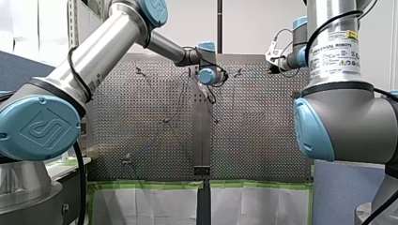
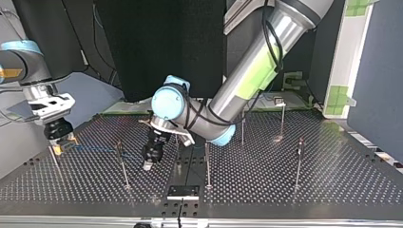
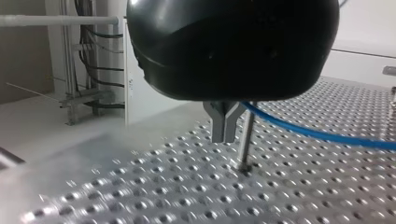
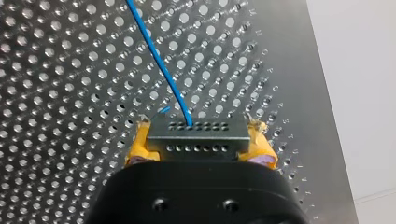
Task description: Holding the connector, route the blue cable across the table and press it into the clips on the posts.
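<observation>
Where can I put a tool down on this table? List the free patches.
Bare table lies at the top view's right, past the outer post, and between that post and the middle post. Its left is crowded: the blue cable stretches from my right gripper to the post beside my left gripper.

One label can be read, in the front view: a white sticker (image 1: pixel 334 50) on my right arm's upright silver tube, just beside my right claw (image 1: pixel 273 69) and nearer the camera. Its bold heading reads "UNIVERSAL ROBOTS". The finer lines and the row of small pictograms beneath are too small to make out. Far back from my left claw (image 2: pixel 148 166), that arm's big blue joint cap (image 1: pixel 40 129) bears an embossed, stylised "UR" logo in a square.
</observation>
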Controlling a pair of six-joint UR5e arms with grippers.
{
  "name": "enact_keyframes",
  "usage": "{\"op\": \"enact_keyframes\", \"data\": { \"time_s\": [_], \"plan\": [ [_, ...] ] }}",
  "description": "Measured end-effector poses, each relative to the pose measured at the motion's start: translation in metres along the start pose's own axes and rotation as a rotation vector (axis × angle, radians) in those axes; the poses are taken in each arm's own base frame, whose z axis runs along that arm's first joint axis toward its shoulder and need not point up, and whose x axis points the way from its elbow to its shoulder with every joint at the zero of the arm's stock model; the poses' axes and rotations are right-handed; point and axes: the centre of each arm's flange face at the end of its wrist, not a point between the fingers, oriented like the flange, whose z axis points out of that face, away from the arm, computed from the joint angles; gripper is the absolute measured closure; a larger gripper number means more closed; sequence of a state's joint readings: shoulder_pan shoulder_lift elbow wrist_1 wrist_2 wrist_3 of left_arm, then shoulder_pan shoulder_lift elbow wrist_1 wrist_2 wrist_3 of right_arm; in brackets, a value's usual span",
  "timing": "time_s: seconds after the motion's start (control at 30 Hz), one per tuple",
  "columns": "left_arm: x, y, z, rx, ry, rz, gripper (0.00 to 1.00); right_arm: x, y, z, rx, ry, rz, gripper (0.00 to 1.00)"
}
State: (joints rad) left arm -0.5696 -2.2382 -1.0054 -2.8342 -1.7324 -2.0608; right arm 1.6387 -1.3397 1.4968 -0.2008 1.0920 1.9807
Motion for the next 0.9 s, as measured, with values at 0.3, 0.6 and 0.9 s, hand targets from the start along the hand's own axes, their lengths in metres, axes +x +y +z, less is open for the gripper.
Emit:
{"op": "enact_keyframes", "data": {
  "time_s": [0.3,0.6,0.9],
  "plan": [
    [0.017,0.007,-0.005,-0.017,0.052,0.021,0.75,0.004,0.009,-0.001,-0.013,0.008,-0.006,1.00],
    [0.026,0.005,-0.019,-0.078,0.116,0.055,0.00,0.004,0.008,-0.001,-0.011,0.007,-0.009,1.00],
    [0.018,-0.004,-0.036,-0.124,0.178,0.108,0.00,0.002,0.005,0.000,-0.006,0.004,-0.010,1.00]
  ]
}}
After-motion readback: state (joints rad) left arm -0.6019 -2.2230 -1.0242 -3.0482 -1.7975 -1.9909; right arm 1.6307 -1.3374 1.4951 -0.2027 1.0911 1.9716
